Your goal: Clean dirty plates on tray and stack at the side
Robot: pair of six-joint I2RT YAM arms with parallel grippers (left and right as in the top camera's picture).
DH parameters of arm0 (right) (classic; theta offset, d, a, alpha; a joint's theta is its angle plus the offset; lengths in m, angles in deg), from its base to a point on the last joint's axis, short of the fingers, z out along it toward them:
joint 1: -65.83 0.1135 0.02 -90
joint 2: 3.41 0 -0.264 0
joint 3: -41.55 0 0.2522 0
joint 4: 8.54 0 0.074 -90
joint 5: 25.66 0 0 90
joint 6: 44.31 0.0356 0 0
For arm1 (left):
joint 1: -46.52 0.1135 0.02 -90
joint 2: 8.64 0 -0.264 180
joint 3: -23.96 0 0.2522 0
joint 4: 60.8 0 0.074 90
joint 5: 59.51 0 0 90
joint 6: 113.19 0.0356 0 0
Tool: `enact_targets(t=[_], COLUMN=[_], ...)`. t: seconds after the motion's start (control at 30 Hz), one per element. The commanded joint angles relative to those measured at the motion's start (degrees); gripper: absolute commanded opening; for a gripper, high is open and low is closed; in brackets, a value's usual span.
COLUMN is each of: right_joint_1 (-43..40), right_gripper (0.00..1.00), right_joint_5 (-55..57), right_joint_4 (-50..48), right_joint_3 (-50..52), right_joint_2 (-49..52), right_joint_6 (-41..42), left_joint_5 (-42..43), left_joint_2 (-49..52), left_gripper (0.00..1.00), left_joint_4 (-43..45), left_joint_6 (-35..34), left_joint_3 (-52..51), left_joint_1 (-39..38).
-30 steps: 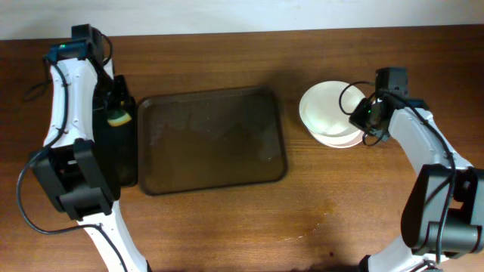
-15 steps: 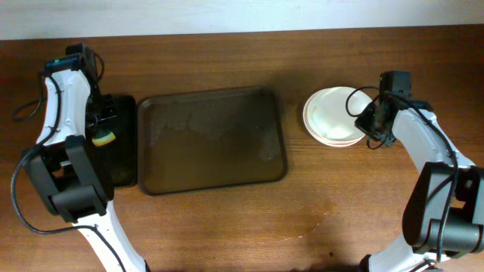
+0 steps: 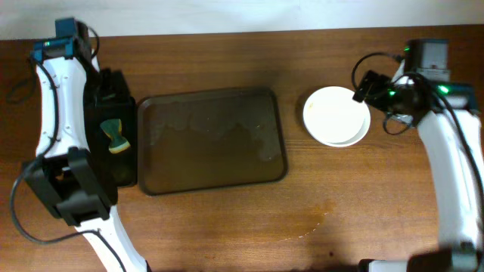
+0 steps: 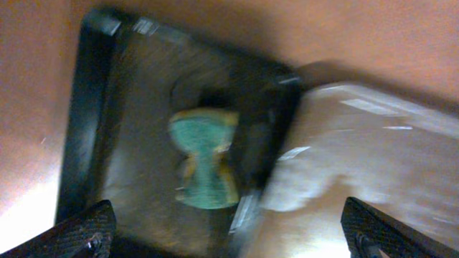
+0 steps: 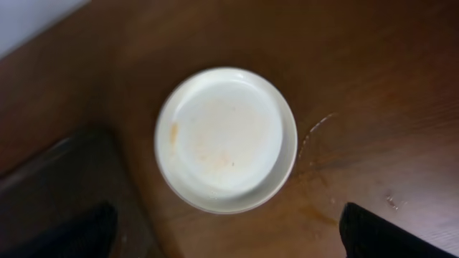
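The white plates (image 3: 336,115) sit stacked on the table, right of the tray (image 3: 212,142), which holds no plates. The top plate (image 5: 226,140) shows faint orange smears. My right gripper (image 5: 229,242) hangs open above the stack, holding nothing, and in the overhead view it (image 3: 366,85) is just past the stack's far right edge. My left gripper (image 4: 229,242) is open above a green and yellow sponge (image 4: 206,166). The sponge (image 3: 115,136) lies loose on a narrow black tray (image 3: 102,162).
The narrow black tray lies flush against the big tray's left side. A wet sheen covers the big tray's floor (image 4: 373,158). Damp streaks mark the wood (image 5: 315,179) in front of the plates. Cables trail from both arms.
Both grippers opened. The left one let go of the sponge, which now lies on the black tray. The right arm lifted and drew back from the plate stack.
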Motion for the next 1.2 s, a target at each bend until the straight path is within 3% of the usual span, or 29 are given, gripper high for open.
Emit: enact_targets(t=[0.0,0.27,0.5,0.6,0.7,0.77,0.87,1.07,1.17], right_joint_1=[0.1,0.1,0.1,0.1,0.1,0.1,0.1,3.0,3.1], right_gripper=[0.99,0.98,0.98,0.99,0.98,0.98,0.98,0.98,0.98], right_joint_5=[-0.1,-0.1,1.0,1.6,-0.5,-2.5,-2.9,1.5,1.7], right_joint_4=[4.4,9.0,14.1,5.3,-15.1,-35.1,-48.2,-55.7,-56.8], right_joint_3=[-1.6,-1.6,-1.2,8.0,26.7,45.6,62.9,80.8,84.6], right_joint_2=[-12.2,-40.3,-47.5,-48.7,-54.7,-62.6,-72.0,-85.4,-86.3], right_joint_6=[-3.6,-5.8,-5.9,-6.0,-5.9,-6.0,-6.0,-6.0,-6.0], left_joint_5=[4.2,4.3,4.3,4.3,4.3,4.3,4.3,4.3,4.3], left_joint_2=[-7.8,-8.3,-8.3,-8.3,-8.3,-8.3,-8.3,-8.3,-8.3], left_gripper=[0.99,0.99,0.99,0.99,0.99,0.99,0.99,0.99,0.99], left_joint_4=[0.7,0.6,0.6,0.6,0.6,0.6,0.6,0.6,0.6], left_joint_6=[-0.3,-0.3,-0.3,-0.3,-0.3,-0.3,-0.3,-0.3,-0.3], left_joint_3=[3.1,3.1,3.1,3.1,3.1,3.1,3.1,3.1,3.1], left_joint_1=[-4.7,-7.1,-7.1,-7.0,-7.0,-7.0,-7.0,-7.0,-7.0])
